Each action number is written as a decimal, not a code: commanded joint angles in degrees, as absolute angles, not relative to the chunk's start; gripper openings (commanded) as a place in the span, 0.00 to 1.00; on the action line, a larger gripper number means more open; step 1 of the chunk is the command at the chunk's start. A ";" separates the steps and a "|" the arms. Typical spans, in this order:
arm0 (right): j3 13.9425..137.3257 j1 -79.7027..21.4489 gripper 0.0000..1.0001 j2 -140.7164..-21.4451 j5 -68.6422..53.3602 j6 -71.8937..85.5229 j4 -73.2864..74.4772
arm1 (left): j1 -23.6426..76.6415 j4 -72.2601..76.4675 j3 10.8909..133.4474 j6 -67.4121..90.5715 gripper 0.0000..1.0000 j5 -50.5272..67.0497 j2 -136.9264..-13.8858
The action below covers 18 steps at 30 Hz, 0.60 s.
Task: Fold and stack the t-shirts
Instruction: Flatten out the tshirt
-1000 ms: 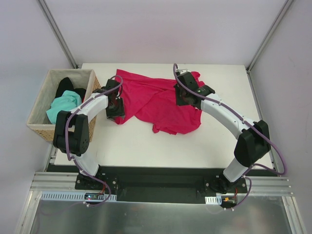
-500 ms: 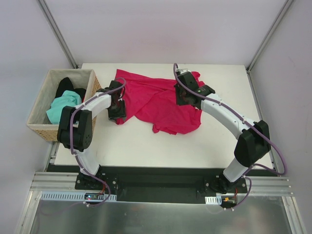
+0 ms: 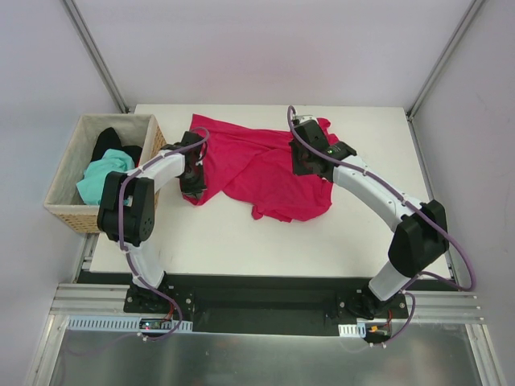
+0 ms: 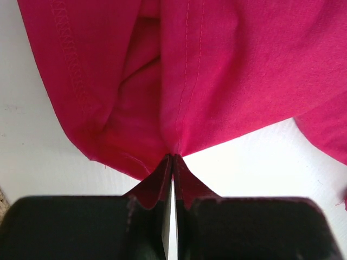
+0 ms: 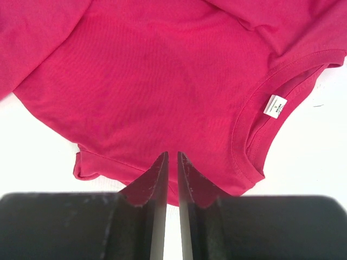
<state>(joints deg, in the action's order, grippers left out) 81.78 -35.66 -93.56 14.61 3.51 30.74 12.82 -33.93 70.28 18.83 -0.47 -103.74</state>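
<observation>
So, the red shirt (image 3: 257,165) is spread out, rumpled, over the far half of the worktop (image 3: 265,241), reaching nearly to the far edge and lying a bit left of the middle. It isn't folded flat; creases and overlapping flaps can be seen all over it.

The left tool (image 3: 193,178) is parked on the shirt's left side, toward the left edge of the worktop. In the left wrist view this tool (image 4: 172,160) is clenched tight on a pinch of red cloth, and the fabric is gathered into a point right at the fingertips, with a stitched hem running off to the left.

The right tool (image 3: 310,161) hovers well above the shirt's right part, near the far edge. Up close, it (image 5: 172,157) is nearly shut but empty, in the air above the shirt, with the collar (image 5: 255,135) in view, where a small white label (image 5: 277,106) is sewn in.

Off the left edge, a basket (image 3: 60,193) is stood against the worktop, with a mint shirt (image 3: 103,177) and a black shirt (image 3: 109,145) bundled inside.
</observation>
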 commanded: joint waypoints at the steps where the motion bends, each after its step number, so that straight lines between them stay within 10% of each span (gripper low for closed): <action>1: 83.85 -35.68 0.15 -92.11 15.29 3.69 31.38 | 13.45 -35.60 71.98 19.07 0.00 -0.79 -103.98; 18: 81.91 -40.07 0.10 -95.62 13.53 5.36 32.08 | 12.48 -37.00 77.51 20.74 0.00 -2.46 -94.84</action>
